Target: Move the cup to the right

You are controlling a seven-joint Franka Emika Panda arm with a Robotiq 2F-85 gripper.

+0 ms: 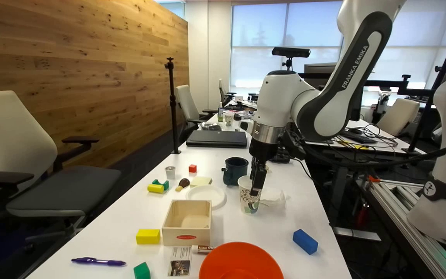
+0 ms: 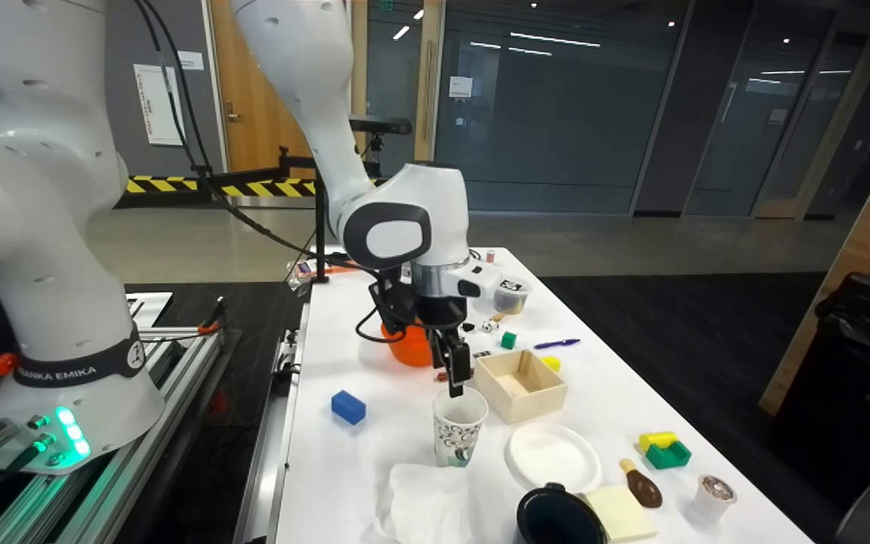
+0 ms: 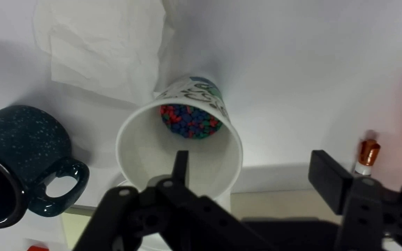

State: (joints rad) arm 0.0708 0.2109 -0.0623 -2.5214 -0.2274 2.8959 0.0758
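Two fingers [image 3: 180,166] of our gripper [image 3: 251,169] stand apart in the wrist view: one lies over the mouth of the cup [image 2: 459,431], the other outside it, and we see nothing clamped. The cup stands upright on the table [image 2: 344,468], just beside the napkin [image 2: 429,502] and near the plate [image 2: 554,457]. We judge it light and thin-walled, likely paper, so a hard squeeze could buckle it, though it should not be slippery. Pinching one wall near the rim, with one finger inside and one outside, looks to us like the safest hold; the rim is probably its stiffest part. We would lift gently and keep it level, because loose-looking bits [image 3: 190,121] lie at the bottom. Only the wrist view shows us those bits; neither exterior view reaches that deep. In turn, the wrist view leaves out the blue block [image 1: 305,241], which both exterior views show. In an exterior view the fingers [image 1: 259,181] overlap the cup, so we cannot tell whether one touches it.
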